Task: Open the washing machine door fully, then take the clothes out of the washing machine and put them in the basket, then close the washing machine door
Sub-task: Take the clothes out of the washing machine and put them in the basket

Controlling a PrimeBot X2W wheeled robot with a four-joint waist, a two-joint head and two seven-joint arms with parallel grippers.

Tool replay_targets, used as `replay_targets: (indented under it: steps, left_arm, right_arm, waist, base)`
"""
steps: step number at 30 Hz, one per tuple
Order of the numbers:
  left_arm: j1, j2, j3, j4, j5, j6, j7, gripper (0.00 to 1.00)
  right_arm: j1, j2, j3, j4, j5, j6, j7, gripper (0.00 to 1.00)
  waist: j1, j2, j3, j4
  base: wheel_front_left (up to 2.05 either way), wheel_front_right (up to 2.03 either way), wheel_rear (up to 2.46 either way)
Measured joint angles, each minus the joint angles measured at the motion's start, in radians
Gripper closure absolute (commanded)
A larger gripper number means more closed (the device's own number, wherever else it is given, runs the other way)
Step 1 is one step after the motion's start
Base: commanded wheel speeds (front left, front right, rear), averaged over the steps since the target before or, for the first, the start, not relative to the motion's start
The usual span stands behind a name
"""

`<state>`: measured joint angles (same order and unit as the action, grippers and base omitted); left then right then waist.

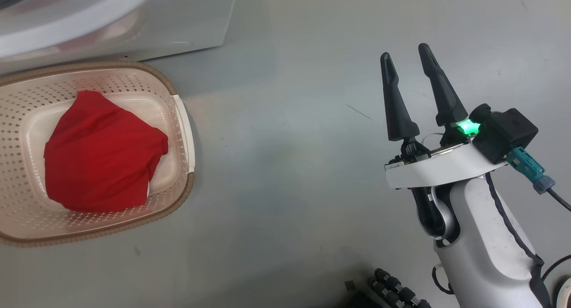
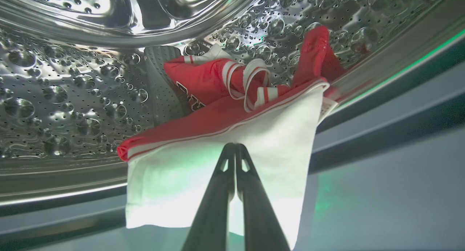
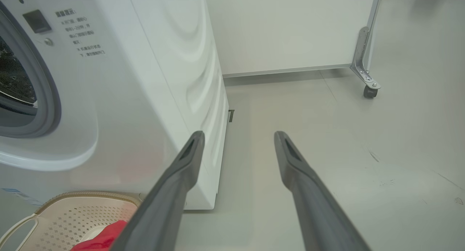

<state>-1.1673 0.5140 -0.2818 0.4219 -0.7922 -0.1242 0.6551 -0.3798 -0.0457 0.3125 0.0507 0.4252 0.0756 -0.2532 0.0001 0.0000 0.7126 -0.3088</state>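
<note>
In the left wrist view my left gripper [image 2: 235, 145] reaches into the washing machine's steel drum [image 2: 72, 98], shut on the white part of the clothes [image 2: 174, 178]. A red garment with white trim [image 2: 203, 80] lies bunched behind it inside the drum. The cream basket [image 1: 183, 121] stands on the floor in front of the white washing machine [image 1: 178, 18] and holds one red garment [image 1: 102, 152]. My right gripper [image 1: 405, 54] hangs open and empty over the floor to the right of the basket; its wrist view shows the washing machine [image 3: 145, 98] and the basket [image 3: 72, 214]. The washing machine door is out of view.
Grey floor [image 1: 285, 165] spreads between the basket and my right arm. A white panel on a caster wheel [image 3: 368, 91] stands behind the washer's right side. A dark ribbed part [image 1: 397, 292] lies at the bottom edge near my right arm.
</note>
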Motion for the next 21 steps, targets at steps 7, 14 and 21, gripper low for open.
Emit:
replay_targets:
  steps: [7,14,21]
  left_arm:
    - [0.079,-0.010,-0.040,-0.023,-0.046,0.000,-0.101,1.00]
    - [0.166,-0.014,-0.111,-0.069,-0.046,0.000,-0.195,1.00]
    - [0.279,-0.025,-0.175,-0.110,-0.049,0.000,-0.325,1.00]
  right_arm:
    - [0.000,0.000,-0.021,0.016,-0.032,0.002,0.000,0.00]
    - [0.003,-0.001,-0.039,0.032,-0.054,0.005,0.000,0.00]
    - [0.029,-0.002,-0.054,0.060,-0.085,0.015,0.000,0.00]
  waist:
    - [-0.0001,0.0000,-0.040,0.042]
    - [-0.0001,0.0000,-0.079,0.077]
    - [-0.0001,0.0000,-0.137,0.120]
  base:
    - [0.00,0.00,0.00]
    - [0.00,0.00,0.00]
    - [0.00,0.00,0.00]
